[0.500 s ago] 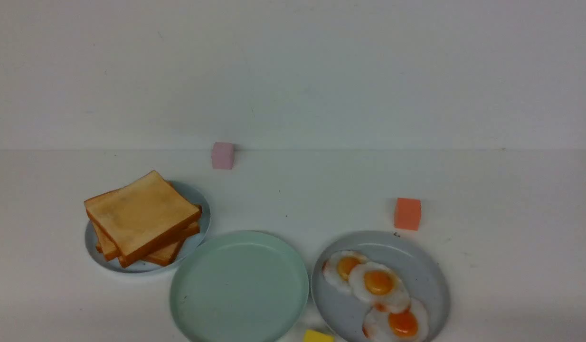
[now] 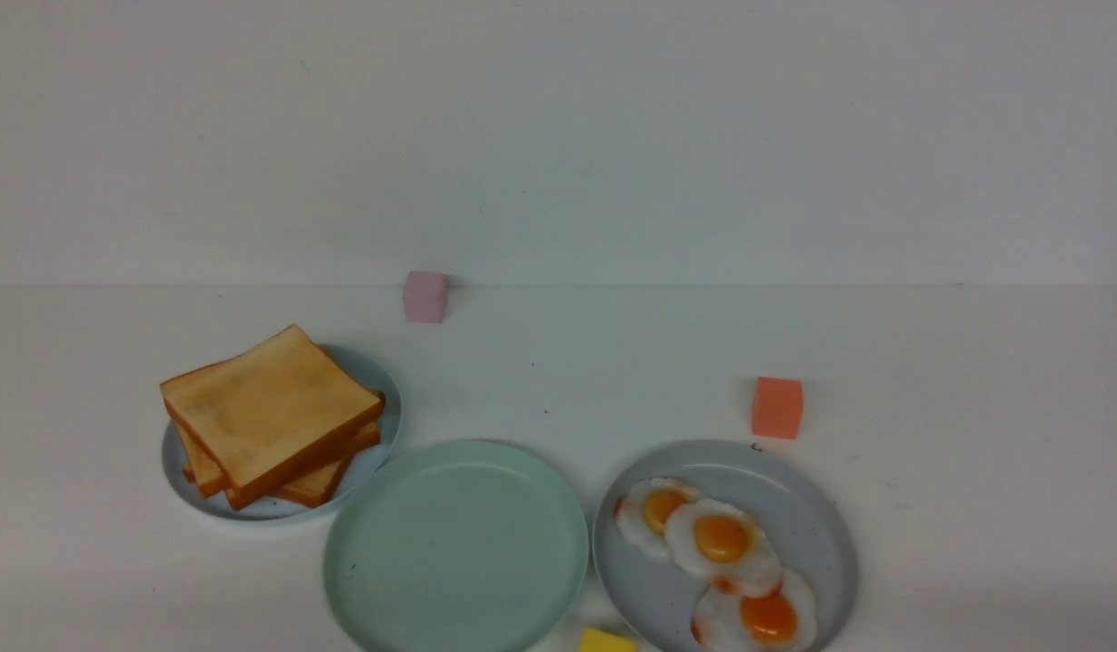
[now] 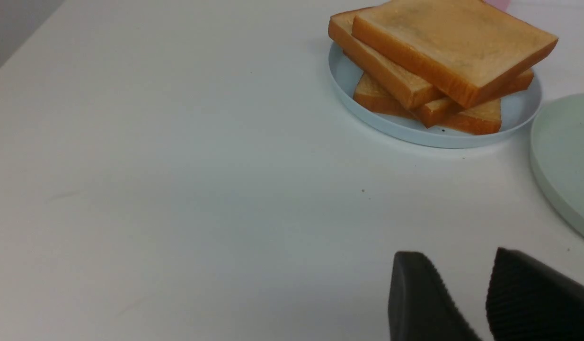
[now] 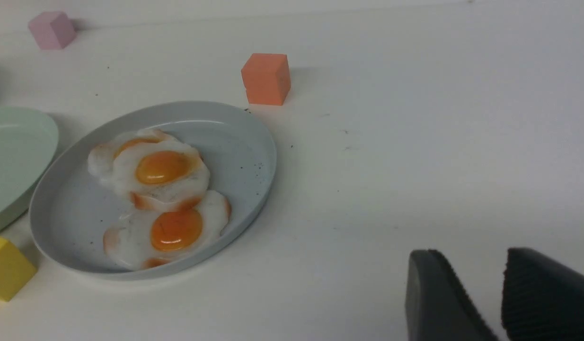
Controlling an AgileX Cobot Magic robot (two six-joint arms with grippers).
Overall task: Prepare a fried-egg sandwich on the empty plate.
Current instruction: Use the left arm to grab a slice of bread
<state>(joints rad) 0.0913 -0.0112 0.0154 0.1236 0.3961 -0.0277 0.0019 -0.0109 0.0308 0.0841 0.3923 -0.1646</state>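
Toast (image 2: 271, 412): skewed pile, blue plate (image 2: 367, 369), counter (image 2: 975, 407) left; likely light, stiff; pinch top slice by edge.
Eggs (image 2: 721, 539): grey plate (image 2: 816, 534), right; likely floppy.
Mint plate (image 2: 454, 552): bare, between.
Left claw (image 3: 457, 258), right claw (image 4: 474, 255): part-open, empty.

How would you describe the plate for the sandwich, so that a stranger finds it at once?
On the white table lie three round plates. The empty plate is the middle one, between the toast plate on its left and the egg plate on its right. Only it is mint green and bare.
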